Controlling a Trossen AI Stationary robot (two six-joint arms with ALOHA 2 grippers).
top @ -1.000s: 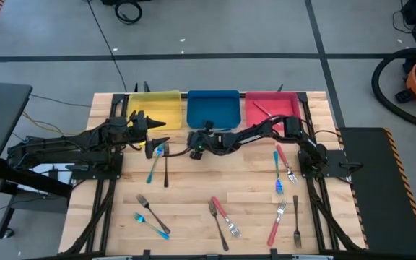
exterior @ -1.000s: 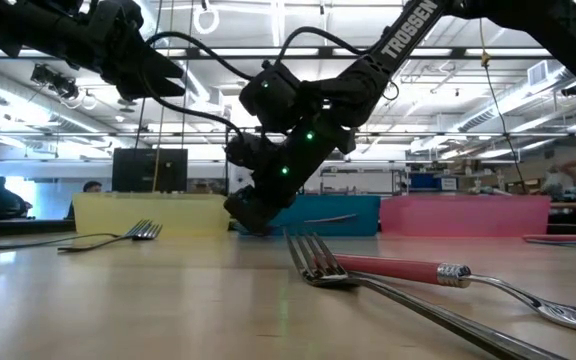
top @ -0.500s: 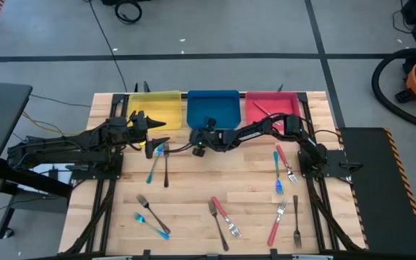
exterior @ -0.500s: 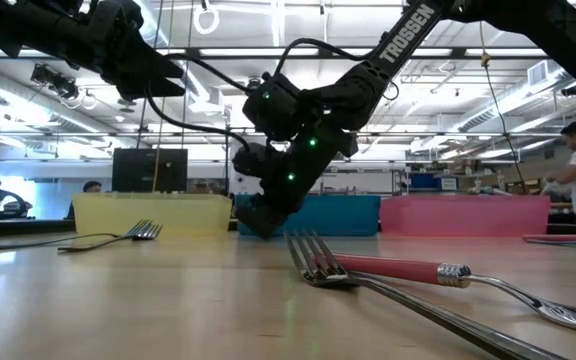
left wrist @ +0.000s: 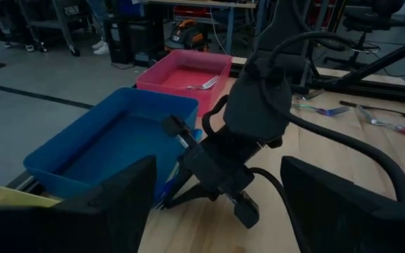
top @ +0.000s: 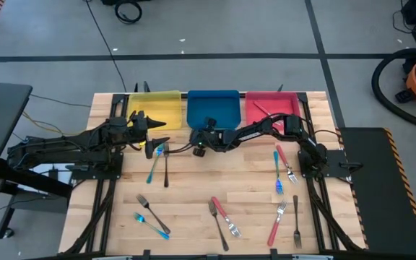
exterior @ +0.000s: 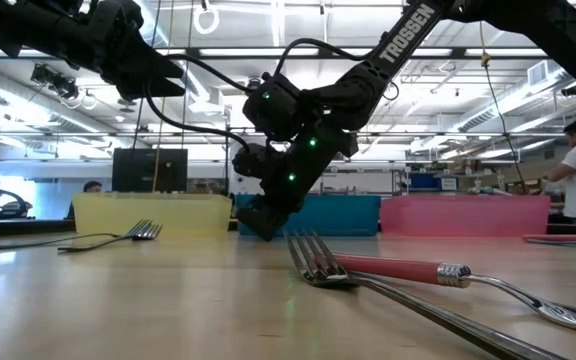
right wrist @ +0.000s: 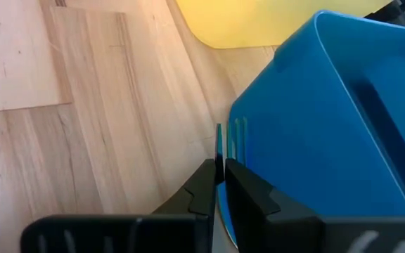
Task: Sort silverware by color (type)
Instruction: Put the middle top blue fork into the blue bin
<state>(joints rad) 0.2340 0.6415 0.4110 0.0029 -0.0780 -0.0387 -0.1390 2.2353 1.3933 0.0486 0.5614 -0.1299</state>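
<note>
Holding a blue-handled fork [right wrist: 219, 144] edge-on between its fingertips, my right gripper [top: 196, 146] sits low at the near wall of the blue bin [top: 212, 108], tines pointing left along the wall. The jaws are slightly open at the fork's tines; I see almost no gap in the right wrist view.

I judge these forks light, stiff and slick, so they could twist in a narrow pinch. Mid-handle, across the flat, looks like the safest hold, but the grip here seems close to the tines.

My left gripper [top: 152, 125] hovers above the table just in front of the yellow bin [top: 154, 110], fingers spread and empty, with a blue fork [top: 154, 163] and a dark metal fork [top: 166, 167] lying side by side just below it.

Bins sit in a row at the far edge: yellow, blue, then the pink bin [top: 273, 110]. I see nothing in the yellow or the blue one. The pink bin holds one fork [left wrist: 204, 83], its handle colour hard to tell from here.

Loose silverware is scattered across the near half of the table [top: 193, 195]: a red and blue pair [top: 279, 170] to the right, a crossed dark and red pair [top: 222, 218] at centre front, more at both front corners.
</note>
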